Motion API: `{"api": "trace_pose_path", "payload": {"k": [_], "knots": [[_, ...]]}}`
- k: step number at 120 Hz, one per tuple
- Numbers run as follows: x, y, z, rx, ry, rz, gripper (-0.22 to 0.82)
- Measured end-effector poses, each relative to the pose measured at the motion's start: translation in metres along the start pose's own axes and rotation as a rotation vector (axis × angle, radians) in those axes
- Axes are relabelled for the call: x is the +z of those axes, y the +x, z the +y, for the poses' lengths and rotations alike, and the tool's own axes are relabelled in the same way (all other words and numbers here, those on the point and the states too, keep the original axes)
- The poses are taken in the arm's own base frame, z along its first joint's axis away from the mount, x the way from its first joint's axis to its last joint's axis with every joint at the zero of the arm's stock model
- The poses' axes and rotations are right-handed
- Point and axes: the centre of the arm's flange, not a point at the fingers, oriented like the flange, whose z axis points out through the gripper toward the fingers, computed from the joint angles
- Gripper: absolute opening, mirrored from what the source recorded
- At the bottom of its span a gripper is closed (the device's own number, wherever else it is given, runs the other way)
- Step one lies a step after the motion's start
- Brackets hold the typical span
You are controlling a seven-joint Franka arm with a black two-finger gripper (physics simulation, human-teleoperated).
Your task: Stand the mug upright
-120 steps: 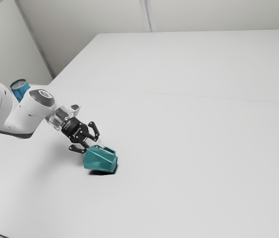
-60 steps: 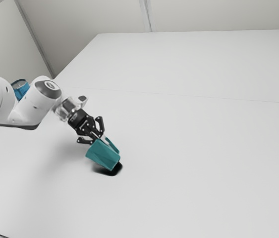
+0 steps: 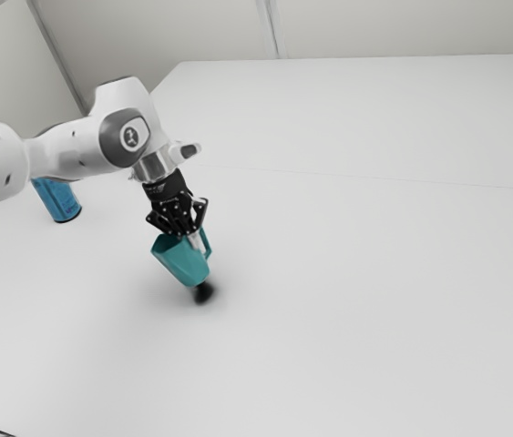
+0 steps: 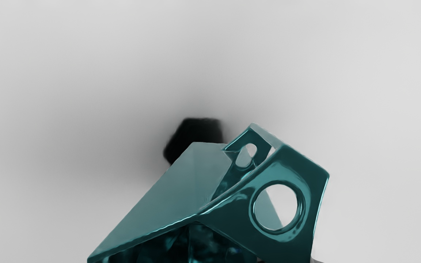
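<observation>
**Above the table (image 3: pixel 347 309), the mug (image 3: pixel 183 262) is aloft, base (image 3: pixel 196 279) down, but leaning**

And it's off the surface! The shadow (image 3: pixel 203 293) sits just below the base, with a little daylight between them, so the lift part looks good. Is it upright? Not quite: the mug slants, its mouth up and over toward the exterior view's left, its base lower and over toward the right. I'd call this well into the job, with the harder turning mostly there as far as the tilt shows. What's left, by my reckoning: take out the rest of that lean, bring the base down flat on the table, and let go only once it stands by itself. Let go at this slant and it could well topple.

To the jaws, then. They're closed on the mug, pinching it up at the rim (image 4: pixel 152 233), on the side where the handle (image 4: pixel 300 164) is; that's my reading from how the mug hangs under the gripper (image 3: pixel 189 238) with nothing else bearing it. The body slopes away below the jaws, and the handle juts out to the exterior view's right. Well apart, toward the far left of that same view, stands a blue can (image 3: pixel 58 200), safely out of the way.
</observation>
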Motion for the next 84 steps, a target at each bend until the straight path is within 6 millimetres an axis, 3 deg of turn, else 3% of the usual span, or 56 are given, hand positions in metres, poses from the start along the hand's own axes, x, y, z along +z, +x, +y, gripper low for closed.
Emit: {"api": "trace_pose_path", "payload": {"k": [17,40,84], "knots": [[-0.004,0.008,0.002,0.068,0.123,0.100,-0.18],[-0.003,0.008,0.024,0.160,0.213,0.180,-0.18],[0.021,0.002,0.016,0.143,0.248,0.171,-0.18]]}}
